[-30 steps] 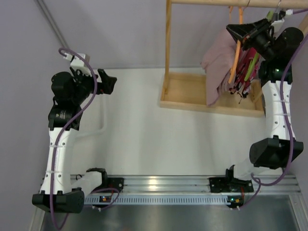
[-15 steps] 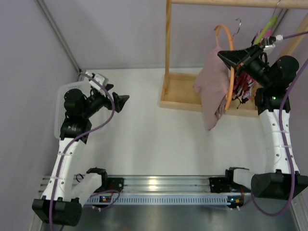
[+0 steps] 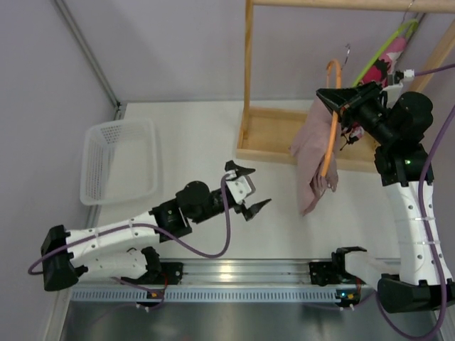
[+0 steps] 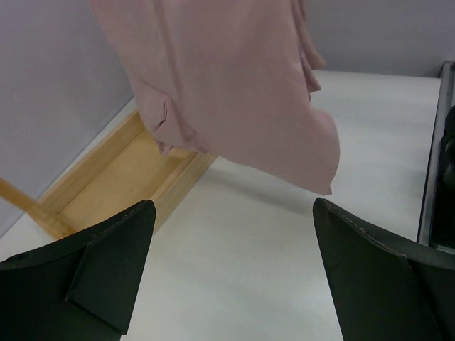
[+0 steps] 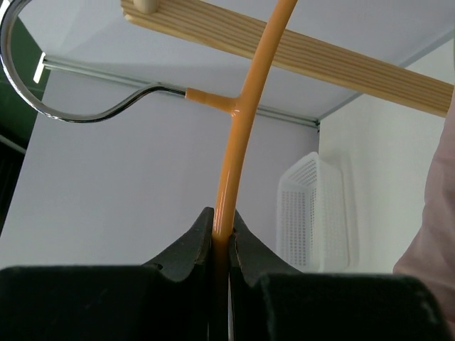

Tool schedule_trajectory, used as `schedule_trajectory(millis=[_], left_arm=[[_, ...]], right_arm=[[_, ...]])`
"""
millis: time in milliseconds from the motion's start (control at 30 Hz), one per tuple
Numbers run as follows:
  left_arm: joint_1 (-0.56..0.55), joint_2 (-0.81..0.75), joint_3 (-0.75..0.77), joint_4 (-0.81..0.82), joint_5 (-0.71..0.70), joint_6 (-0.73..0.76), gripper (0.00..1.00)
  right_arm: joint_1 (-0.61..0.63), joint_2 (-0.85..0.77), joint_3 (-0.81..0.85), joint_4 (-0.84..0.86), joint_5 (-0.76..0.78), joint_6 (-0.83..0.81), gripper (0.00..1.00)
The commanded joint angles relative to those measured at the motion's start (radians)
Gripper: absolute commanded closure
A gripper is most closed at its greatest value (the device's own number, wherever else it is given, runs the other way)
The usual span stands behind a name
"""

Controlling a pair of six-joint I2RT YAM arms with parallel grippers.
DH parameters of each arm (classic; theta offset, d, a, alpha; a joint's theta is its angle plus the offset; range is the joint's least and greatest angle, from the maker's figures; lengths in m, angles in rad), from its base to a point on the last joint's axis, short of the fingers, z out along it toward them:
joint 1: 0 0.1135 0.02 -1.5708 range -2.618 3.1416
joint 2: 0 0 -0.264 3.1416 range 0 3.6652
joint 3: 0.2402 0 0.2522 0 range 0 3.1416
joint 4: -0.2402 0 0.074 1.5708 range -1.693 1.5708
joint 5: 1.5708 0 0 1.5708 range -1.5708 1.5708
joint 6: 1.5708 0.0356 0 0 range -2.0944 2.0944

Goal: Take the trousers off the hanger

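**Top external view.** The right gripper (image 3: 329,100) is clamped on the orange hanger (image 3: 330,138) and holds it in the air in front of the wooden rack (image 3: 248,71), its hook off the rail. The trousers (image 3: 311,153) hang limp from the hanger, their hem above the table. The left gripper (image 3: 254,188), jaws spread wide, points toward them but is well apart. We judge the step to be the left arm's approach to the cloth. Next, the open jaws must reach the hem, close on it and draw it off sideways while the right arm stays put. One second earlier the hanger hung at the rail beside the lime-green hanger (image 3: 380,57). The left arm then stood raised at the far left, over the white basket (image 3: 96,187).

**Left wrist view.** The trousers (image 4: 227,92) fill the upper frame, ahead of and above the wide-open left gripper (image 4: 233,213), untouched. The rack base (image 4: 121,170) lies behind.

**Right wrist view.** The right gripper (image 5: 222,229) is pinched on the hanger (image 5: 245,121) just below the metal hook (image 5: 78,106), which hangs free.
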Motion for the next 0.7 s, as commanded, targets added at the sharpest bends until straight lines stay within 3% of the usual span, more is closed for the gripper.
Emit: schedule_trajectory(millis=[0,167,367,667], left_arm=[[-0.127,0.076,-0.028,0.326,-0.183,0.064,0.01],[-0.162,0.233,0.018,0.495,-0.207,-0.010,0.01],[-0.228,0.448,0.110,0.704,-0.331,-0.026,0.01],[-0.243,0.597,0.202,0.758,-0.322,-0.115,0.01]], right_arm=[[0.023,-0.015,0.132,-0.019,0.112,-0.055,1.00],[0.023,-0.004,0.168,-0.066,0.157,-0.055,1.00],[0.023,-0.004,0.180,-0.102,0.194,-0.047,1.00],[0.025,0.007,0.203,-0.100,0.195,-0.044,1.00]])
